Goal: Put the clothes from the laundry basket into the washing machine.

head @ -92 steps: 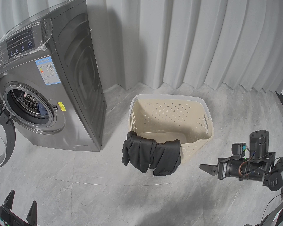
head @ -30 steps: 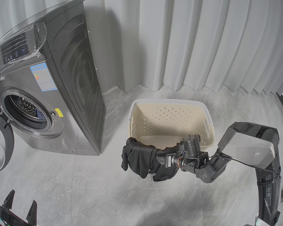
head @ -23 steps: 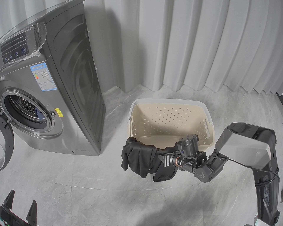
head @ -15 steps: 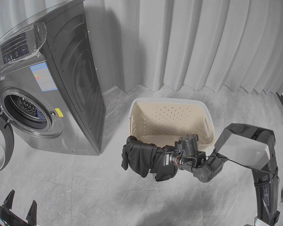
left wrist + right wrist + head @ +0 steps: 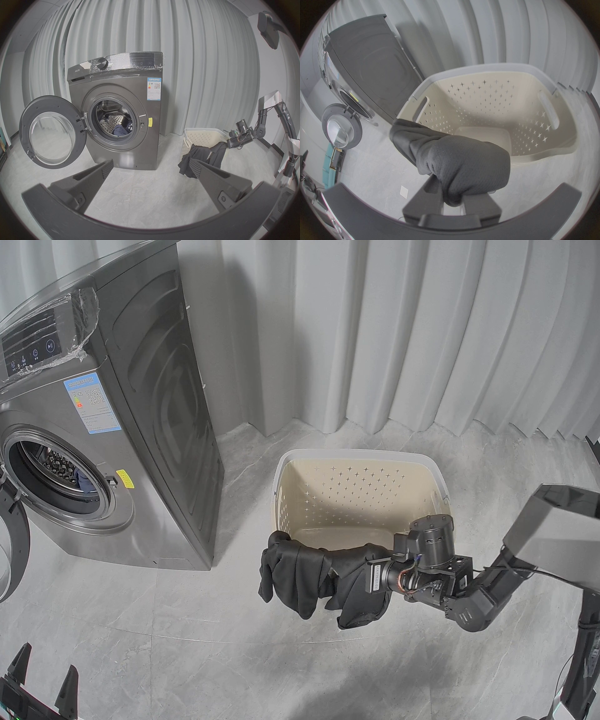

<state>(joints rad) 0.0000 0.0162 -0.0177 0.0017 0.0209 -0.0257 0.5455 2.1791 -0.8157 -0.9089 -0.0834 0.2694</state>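
A dark grey garment (image 5: 300, 574) hangs over the near rim of the cream laundry basket (image 5: 359, 455), which stands on the floor. My right gripper (image 5: 373, 580) is at that rim, shut on the garment's right end. In the right wrist view the cloth (image 5: 462, 159) bunches over the gripper (image 5: 453, 198). The washing machine (image 5: 125, 427) stands to the left, its drum (image 5: 56, 474) open and its door (image 5: 51, 131) swung wide. A blue item (image 5: 120, 129) lies inside the drum. My left gripper (image 5: 44, 677) sits low at the near left, open and holding nothing.
White curtains (image 5: 406, 334) close off the back of the room. The basket (image 5: 487, 68) holds nothing inside. Bare grey floor (image 5: 187, 640) stretches between the basket and the washing machine's front.
The right arm swung in from the right and shut on the garment at the basket rim. It has since drawn back to the right, pulling the cloth's end along. The left gripper stayed put.
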